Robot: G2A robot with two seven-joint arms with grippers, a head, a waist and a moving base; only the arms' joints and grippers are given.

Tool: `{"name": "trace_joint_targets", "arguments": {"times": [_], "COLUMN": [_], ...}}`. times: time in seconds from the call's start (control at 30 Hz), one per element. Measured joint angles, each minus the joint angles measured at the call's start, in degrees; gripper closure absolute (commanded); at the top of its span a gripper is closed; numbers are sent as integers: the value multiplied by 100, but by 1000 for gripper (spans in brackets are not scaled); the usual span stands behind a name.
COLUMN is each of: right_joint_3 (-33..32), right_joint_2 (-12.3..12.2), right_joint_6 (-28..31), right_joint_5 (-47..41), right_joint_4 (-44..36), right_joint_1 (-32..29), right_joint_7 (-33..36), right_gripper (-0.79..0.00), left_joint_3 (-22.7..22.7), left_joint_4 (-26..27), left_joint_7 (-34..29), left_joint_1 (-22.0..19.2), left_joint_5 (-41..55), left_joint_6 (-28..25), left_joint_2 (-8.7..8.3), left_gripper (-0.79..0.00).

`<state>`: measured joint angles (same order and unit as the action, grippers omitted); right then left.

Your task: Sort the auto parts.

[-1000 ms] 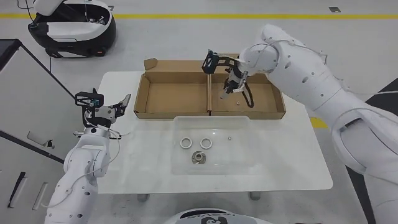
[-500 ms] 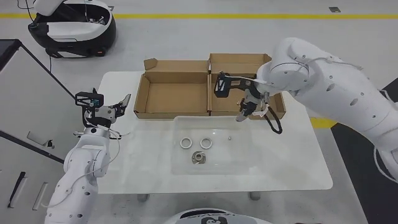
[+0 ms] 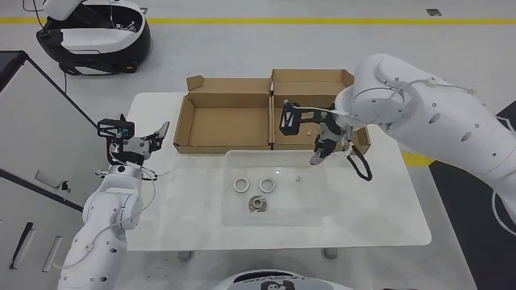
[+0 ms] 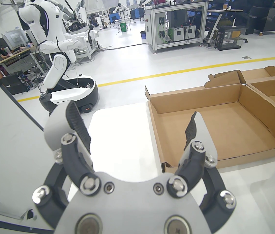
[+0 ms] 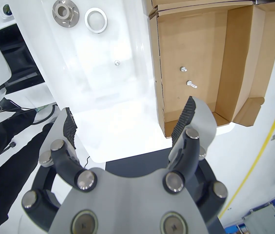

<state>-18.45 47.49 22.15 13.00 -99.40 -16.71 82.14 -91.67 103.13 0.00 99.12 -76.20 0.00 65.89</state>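
A clear tray [image 3: 322, 209] at the table's middle holds two metal rings [image 3: 240, 184] [image 3: 267, 184], a flanged hub [image 3: 258, 204] and a small bolt [image 3: 298, 179]. The right wrist view shows the rings [image 5: 95, 20], the hub [image 5: 65, 12] and the bolt [image 5: 117, 62]. Two bolts [image 5: 183, 69] [image 5: 191, 84] lie in the right cardboard box [image 3: 339, 133]. My right gripper [image 3: 318, 156] [image 5: 130, 115] hangs open and empty above the seam between that box and the tray. My left gripper [image 3: 151, 139] [image 4: 137, 125] is open and empty at the table's left edge, beside the left box [image 4: 215, 122].
The left cardboard box [image 3: 224, 125] has nothing in it. Both boxes stand side by side behind the tray with their flaps up. A wheeled robot base [image 3: 95, 36] stands on the floor beyond the table's far left corner.
My right arm has swung from above the boxes' shared wall toward the near right, ending over the right box's near edge. The left arm has kept still.
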Motion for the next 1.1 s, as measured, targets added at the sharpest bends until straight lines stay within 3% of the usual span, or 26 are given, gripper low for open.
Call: {"name": "trace_joint_targets", "arguments": {"times": [0.23, 0.57, 1.1], "right_joint_3": [-15, 316, 874], "right_joint_2": [6, 53, 450], "right_joint_6": [28, -194, -240], "right_joint_5": [19, -136, -122], "right_joint_4": [-298, -839, -281], "right_joint_1": [-137, -160, -505], "right_joint_7": [-203, 193, 191], "right_gripper": [-785, -785, -785], "left_joint_3": [0, 0, 0], "left_joint_4": [0, 0, 0], "left_joint_7": [0, 0, 0], "left_joint_1": [0, 0, 0], "left_joint_5": [0, 0, 0], "left_joint_6": [0, 0, 0], "left_joint_2": [0, 0, 0], "left_gripper": [-785, -785, -785]}}
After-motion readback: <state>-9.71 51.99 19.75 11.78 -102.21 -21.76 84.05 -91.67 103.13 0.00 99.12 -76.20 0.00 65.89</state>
